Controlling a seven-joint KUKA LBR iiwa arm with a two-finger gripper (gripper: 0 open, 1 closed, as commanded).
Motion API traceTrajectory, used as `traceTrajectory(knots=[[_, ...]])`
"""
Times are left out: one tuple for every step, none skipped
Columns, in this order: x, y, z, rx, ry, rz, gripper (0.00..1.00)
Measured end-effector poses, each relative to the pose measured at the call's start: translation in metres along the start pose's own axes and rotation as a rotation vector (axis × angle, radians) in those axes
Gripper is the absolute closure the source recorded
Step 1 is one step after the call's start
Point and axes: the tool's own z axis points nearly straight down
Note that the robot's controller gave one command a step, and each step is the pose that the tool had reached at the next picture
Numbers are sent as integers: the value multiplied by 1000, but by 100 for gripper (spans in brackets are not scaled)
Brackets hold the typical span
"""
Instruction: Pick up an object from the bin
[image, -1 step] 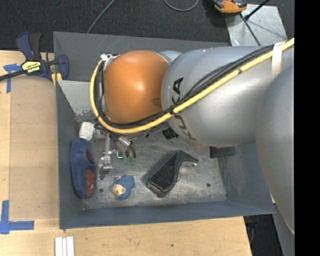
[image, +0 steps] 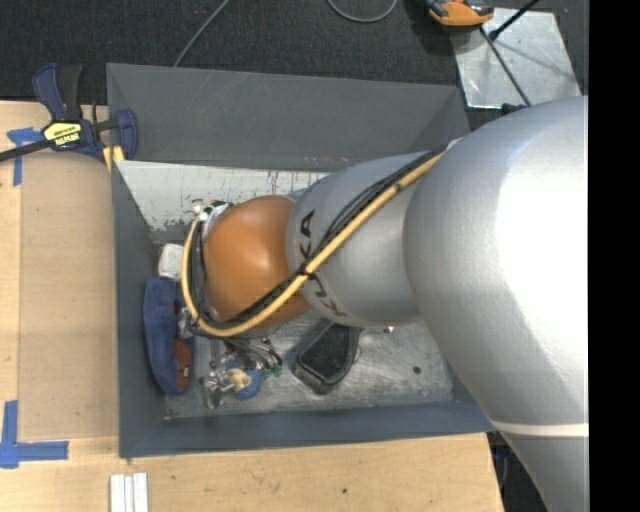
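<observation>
My gripper (image: 238, 360) reaches down into the bin's front left part, its metal body showing just below the orange cover. Right under it lies a small blue and pale thing (image: 246, 386) on the bin floor. To its left a blue cloth-like thing (image: 158, 330) stretches along the left wall, with a small reddish-brown thing (image: 182, 363) at its near end. A flat black rectangular thing (image: 325, 357) lies to the gripper's right. I cannot tell whether anything is held.
A white thing (image: 170, 261) lies near the left wall, further back. The thick silver arm and its orange cover hide the middle and right of the bin. The front wall is close to the gripper.
</observation>
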Motion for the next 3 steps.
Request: traceTrajectory(knots=[[-28,9,-56,-1,2,-67,0],[-29,3,-38,7,6,-267,0],[-45,-7,-42,8,8,-602,0]])
